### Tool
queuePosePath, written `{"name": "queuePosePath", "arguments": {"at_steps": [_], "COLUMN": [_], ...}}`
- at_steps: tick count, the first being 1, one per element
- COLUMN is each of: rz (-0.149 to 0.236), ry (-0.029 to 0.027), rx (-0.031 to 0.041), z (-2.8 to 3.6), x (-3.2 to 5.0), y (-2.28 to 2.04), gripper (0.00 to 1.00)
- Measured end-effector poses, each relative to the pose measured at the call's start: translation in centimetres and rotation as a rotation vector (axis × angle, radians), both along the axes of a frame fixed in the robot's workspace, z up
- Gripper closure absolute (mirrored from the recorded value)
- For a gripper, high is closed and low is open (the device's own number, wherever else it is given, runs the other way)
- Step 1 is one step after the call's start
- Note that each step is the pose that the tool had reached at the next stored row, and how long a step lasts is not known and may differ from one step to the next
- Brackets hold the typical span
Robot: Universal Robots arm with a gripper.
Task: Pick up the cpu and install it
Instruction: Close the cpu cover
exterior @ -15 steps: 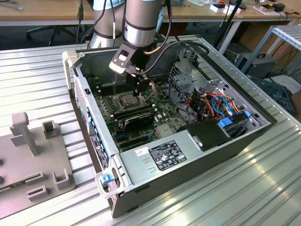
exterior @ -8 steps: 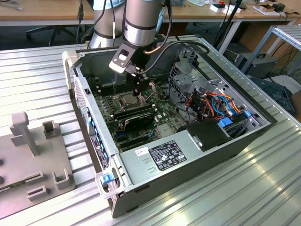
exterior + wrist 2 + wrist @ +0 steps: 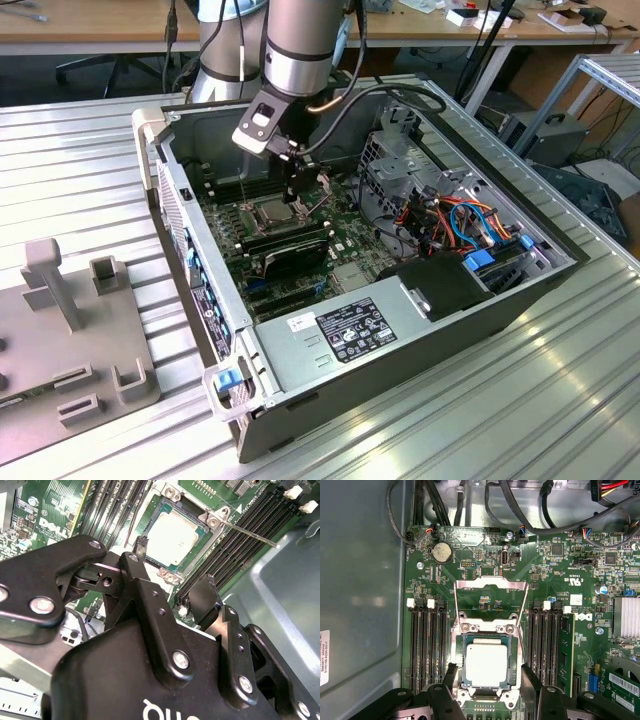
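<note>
Now the gripper (image 3: 292, 198), upper centre of the exterior view, hangs open and empty astride the cpu (image 3: 272, 212). Best squared to its edges, any travel purely vertical.

The work surface (image 3: 560, 400) is a ribbed aluminium table, with bright reflections running along its grooves toward the exterior view's right. Behind it stands a long wooden desk (image 3: 100, 25), with a chair base (image 3: 95, 68) on the dark floor (image 3: 30, 80) beneath. A metal-framed rack (image 3: 605, 75) stands at the exterior view's right.
</note>
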State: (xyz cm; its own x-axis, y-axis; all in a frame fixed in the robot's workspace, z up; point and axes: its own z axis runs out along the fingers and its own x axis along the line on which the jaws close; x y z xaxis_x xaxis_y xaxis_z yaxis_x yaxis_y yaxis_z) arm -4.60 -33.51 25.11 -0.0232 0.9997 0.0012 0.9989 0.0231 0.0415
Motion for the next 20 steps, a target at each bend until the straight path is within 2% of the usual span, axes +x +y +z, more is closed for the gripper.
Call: {"name": "queuePosePath", "arguments": {"at_steps": [5,12,13,14,20], "rz": [0.000,0.000,0.000,0.000,0.000], "ry": [0.0000,0.0000,0.0000,0.0000,0.0000], "rx": [0.0000,-0.0001,0.0000,0.0000,0.0000], "z": [0.14,0.29,0.30,0.32,0.43], "x": [0.00,0.00,0.00,0.00,0.00], "y": [0.00,0.00,0.00,0.00,0.00], "gripper": [0.40,0.83,0.83,0.89,0.89]}}
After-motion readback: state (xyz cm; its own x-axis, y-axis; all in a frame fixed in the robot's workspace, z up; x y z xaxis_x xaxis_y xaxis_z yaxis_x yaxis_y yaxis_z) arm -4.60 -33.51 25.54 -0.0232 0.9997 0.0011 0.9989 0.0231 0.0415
